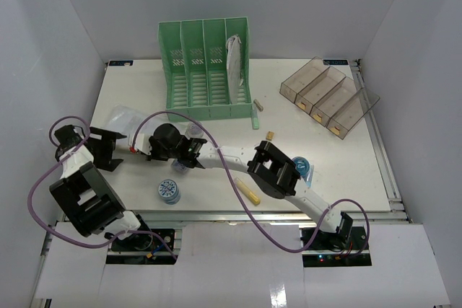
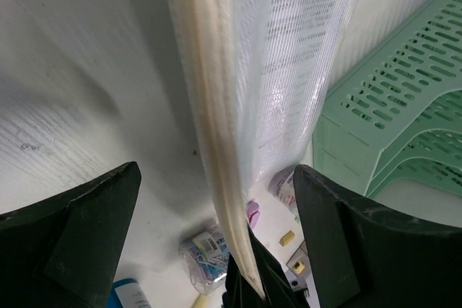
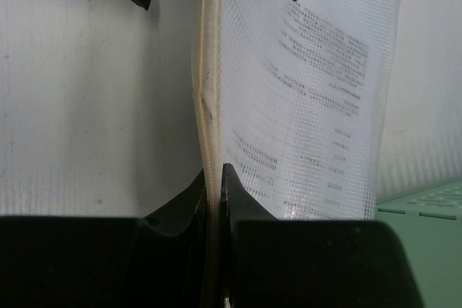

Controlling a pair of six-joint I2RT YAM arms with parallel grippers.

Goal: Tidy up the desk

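White desk point(image 1: 346, 171); right end effector point(image 3: 214, 172) pinches mesh pouch point(image 3: 310, 106), left end effector point(image 2: 216, 178) spread wide around it

Cannot read blurred print on pouch point(image 3: 317, 70). Loses pouch top at 12 o'clock in both wrist views; in left, rack point(image 2: 404, 106) at 3, desk point(image 2: 43, 142) at 9.

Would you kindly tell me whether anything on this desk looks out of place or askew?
The brown compartment tray sits skewed to the desk edges, and a yellow stick, blue roll and box of clips lie loose near the front.
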